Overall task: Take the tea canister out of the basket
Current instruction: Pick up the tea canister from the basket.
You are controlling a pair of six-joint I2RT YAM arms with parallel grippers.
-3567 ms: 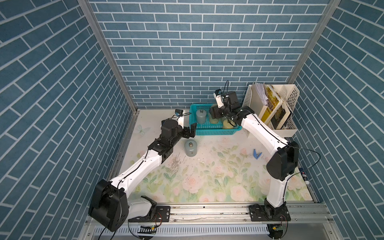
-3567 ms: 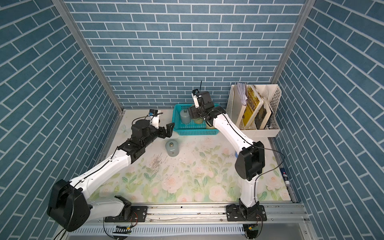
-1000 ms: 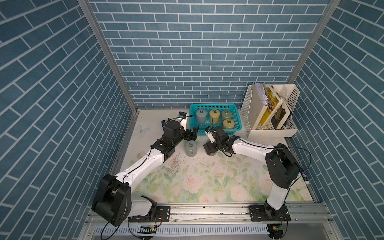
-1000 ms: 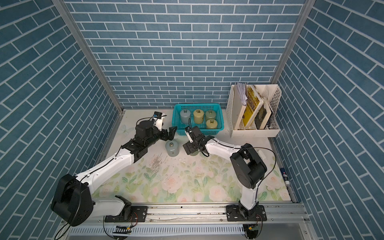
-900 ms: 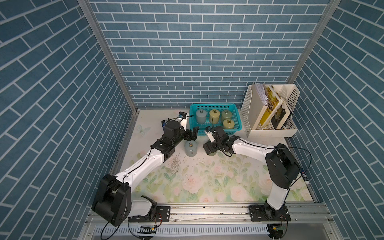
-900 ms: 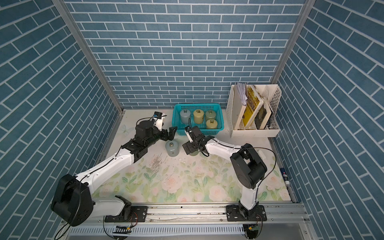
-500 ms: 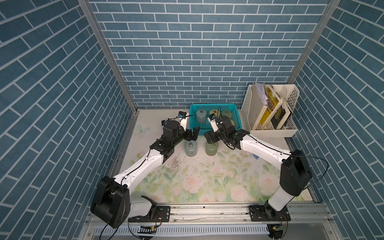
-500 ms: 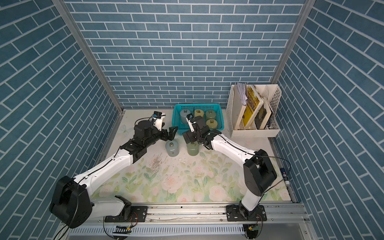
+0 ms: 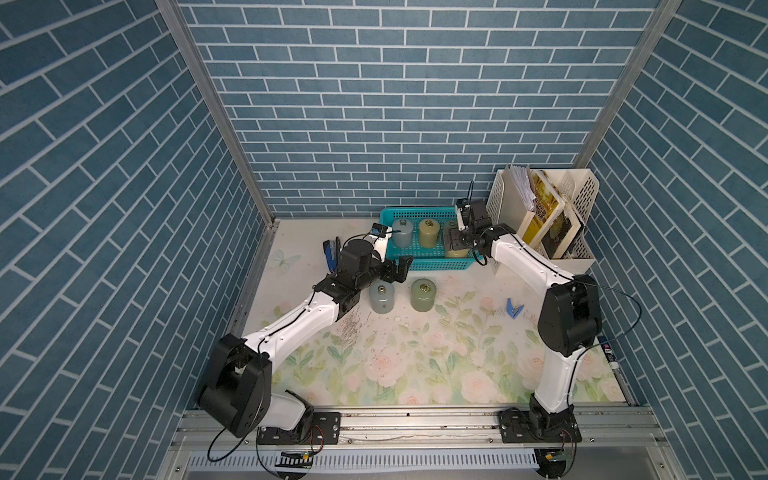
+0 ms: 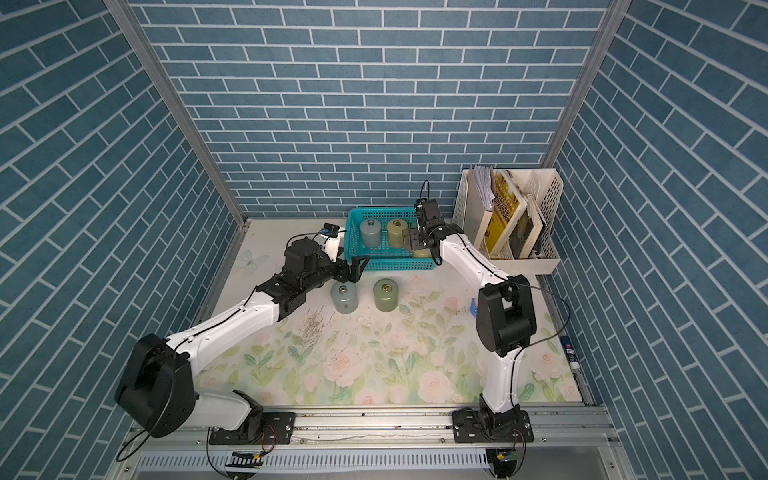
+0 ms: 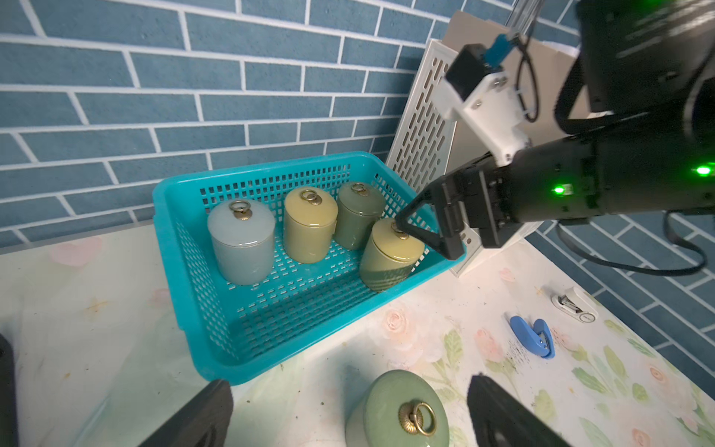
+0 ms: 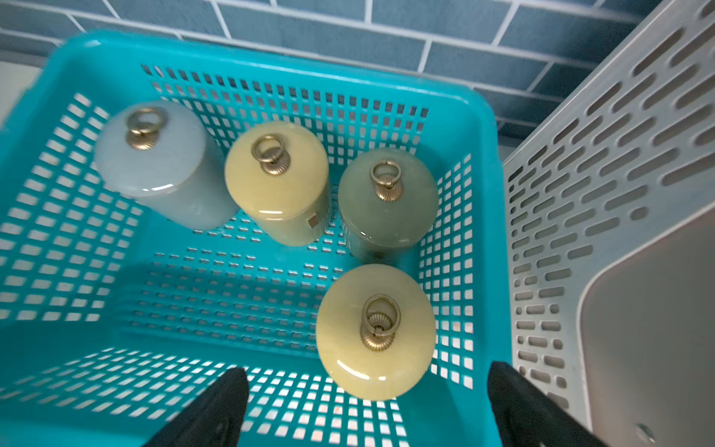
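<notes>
Glazed and glossy, the yellow tea canister [image 12: 375, 333] nearest the right gripper [image 12: 363, 410] looks like ceramic or polished stone: probably fairly heavy for its size, rigid, slick under the pads and liable to chip if dropped. It stands upright inside the teal basket [image 12: 487, 240], in the corner nearest the white file rack [image 12: 603, 166] and the table front, close to the mesh wall. The right gripper hangs just above it with jaws spread wide and nothing between them; in the left wrist view one black finger [image 11: 425, 236] sits right at the lid's brass ring [image 11: 398, 230], whether touching I cannot tell. The small ring looks too loose to trust, so I judge the straight cylindrical body below the lid the better hold, jaws straddling it squarely. Room is tight: a green canister [image 12: 387, 201] stands just behind it, a second yellow canister [image 12: 278, 182] and a pale grey canister [image 12: 162, 162] stand further along the back row, and the basket wall crowds one side, so a finger could catch the mesh or nudge a neighbour. Outside the basket, a grey-blue canister [image 9: 381, 296] and an olive canister [image 9: 423, 294] stand on the floral mat [image 9: 415, 365]; the left gripper [image 9: 395, 269] hovers over the former, jaws apart and empty. A blue clip [image 9: 513, 309] lies well apart.
</notes>
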